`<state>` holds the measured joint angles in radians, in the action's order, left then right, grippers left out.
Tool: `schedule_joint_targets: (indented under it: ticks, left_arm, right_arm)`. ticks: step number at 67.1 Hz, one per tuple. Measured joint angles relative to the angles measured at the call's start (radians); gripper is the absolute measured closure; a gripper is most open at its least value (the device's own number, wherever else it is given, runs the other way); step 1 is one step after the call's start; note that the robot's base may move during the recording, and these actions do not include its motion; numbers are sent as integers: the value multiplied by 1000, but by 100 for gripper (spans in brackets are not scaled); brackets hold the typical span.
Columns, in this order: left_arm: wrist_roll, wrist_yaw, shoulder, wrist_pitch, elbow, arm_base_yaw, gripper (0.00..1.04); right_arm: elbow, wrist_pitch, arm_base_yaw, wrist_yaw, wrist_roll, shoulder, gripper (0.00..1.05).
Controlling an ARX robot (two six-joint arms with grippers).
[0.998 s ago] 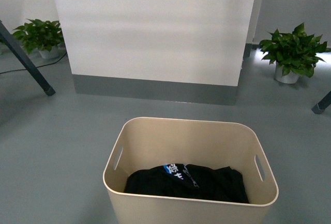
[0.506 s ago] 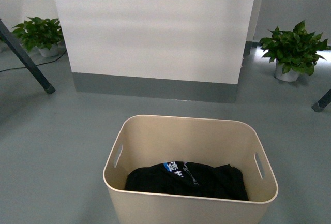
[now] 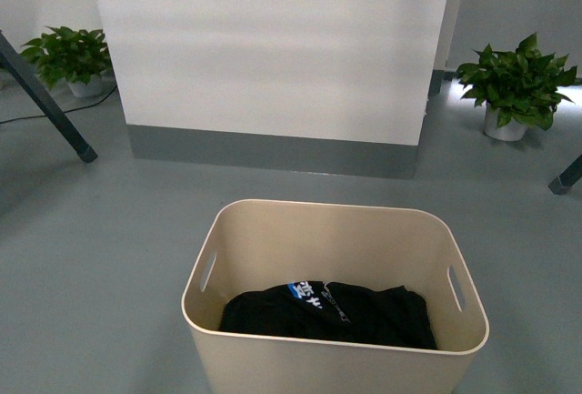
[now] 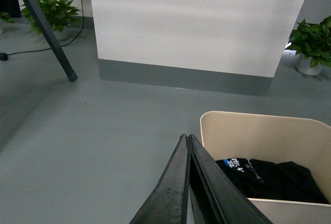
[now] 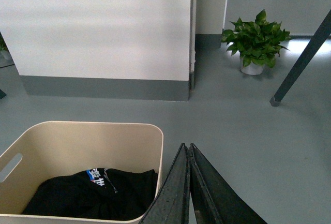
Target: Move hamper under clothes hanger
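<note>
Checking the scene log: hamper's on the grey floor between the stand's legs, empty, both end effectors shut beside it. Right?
Not empty. The front view shows a black garment with blue and white print lying in the bottom of the hamper. The rest holds: the left end effector and right end effector are shut, one on each side of it.

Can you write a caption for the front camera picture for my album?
A beige hamper holding black clothes sits on the grey floor between the hanger's legs, potted plants behind.

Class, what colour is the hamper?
Beige hamper, clearest in the front view.
</note>
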<state>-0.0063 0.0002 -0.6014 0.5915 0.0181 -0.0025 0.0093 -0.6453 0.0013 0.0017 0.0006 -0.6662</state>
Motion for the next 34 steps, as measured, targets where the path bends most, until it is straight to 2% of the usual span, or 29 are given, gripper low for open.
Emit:
schedule_joint_targets:
  ticks: [34]
  left_arm:
    - [0, 0, 295, -281, 0, 0, 101]
  right_arm:
    - [-4, 302, 0, 0, 0, 325, 103]
